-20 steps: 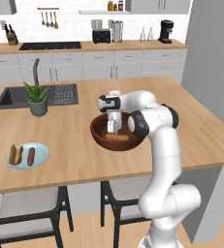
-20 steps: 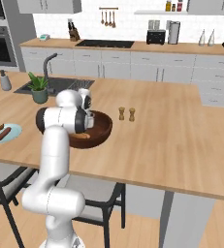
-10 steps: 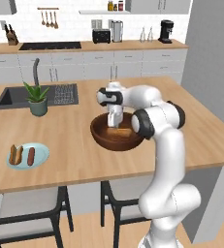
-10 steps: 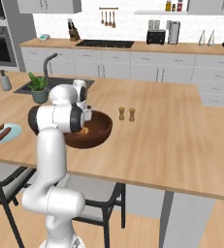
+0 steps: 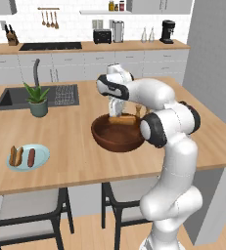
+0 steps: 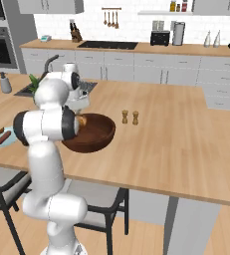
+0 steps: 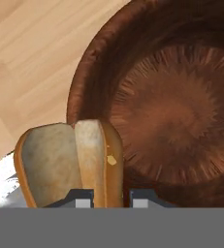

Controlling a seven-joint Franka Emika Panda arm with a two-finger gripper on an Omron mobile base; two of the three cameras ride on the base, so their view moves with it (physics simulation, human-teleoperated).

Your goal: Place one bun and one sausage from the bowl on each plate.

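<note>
Kitchen island, wood-topped: on this desk (image 5: 75, 132) sits the dark wooden bowl (image 5: 115, 136), and just above its rim the tool (image 5: 118, 116) has its fingers clamped tight on a golden-tan bun (image 5: 122, 119). From the left base view the bun lies roughly level, its long axis running left to right across the bowl's far edge, parallel to the desk's front. From the hand view the bun (image 7: 79, 162) stands end-on between the two dark tips, split side showing pale crumb, with the bowl's (image 7: 181, 111) bare brown floor beside it. Whether the bun clears the rim or brushes it is hard to judge from these angles. Well to the left, near the desk's front edge, a pale blue plate (image 5: 41, 157) carries a bun and a sausage (image 5: 31, 157) lying side by side, both pointing away from the viewer. A potted plant (image 5: 37, 100) stands by the sink (image 5: 11, 97).
</note>
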